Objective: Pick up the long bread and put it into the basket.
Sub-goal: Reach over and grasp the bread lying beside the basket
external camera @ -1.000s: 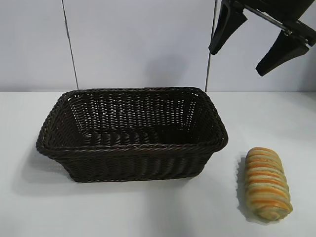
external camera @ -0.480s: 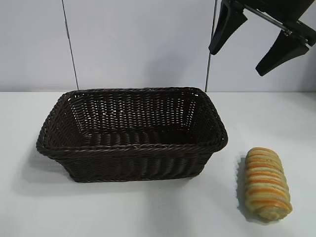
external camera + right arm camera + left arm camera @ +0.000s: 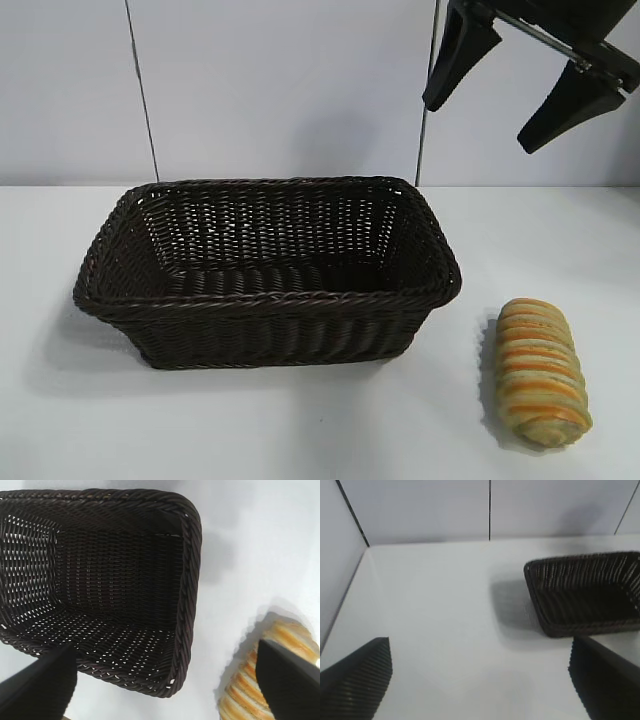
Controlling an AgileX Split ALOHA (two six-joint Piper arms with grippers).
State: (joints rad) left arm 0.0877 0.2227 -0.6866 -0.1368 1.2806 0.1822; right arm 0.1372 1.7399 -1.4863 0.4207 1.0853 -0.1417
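Note:
The long bread, tan with orange and pale yellow crosswise ridges, lies on the white table at the front right, a little right of the basket. The dark brown wicker basket stands in the middle and holds nothing. My right gripper hangs open high above the table's back right, well above the bread. In the right wrist view the basket and one end of the bread lie far below the open right gripper. The open left gripper shows only in its wrist view, above bare table beside the basket.
A white table carries everything. A pale wall with dark vertical seams closes the back, and a side wall borders the table by the left arm. Bare table runs in front of the basket and around the bread.

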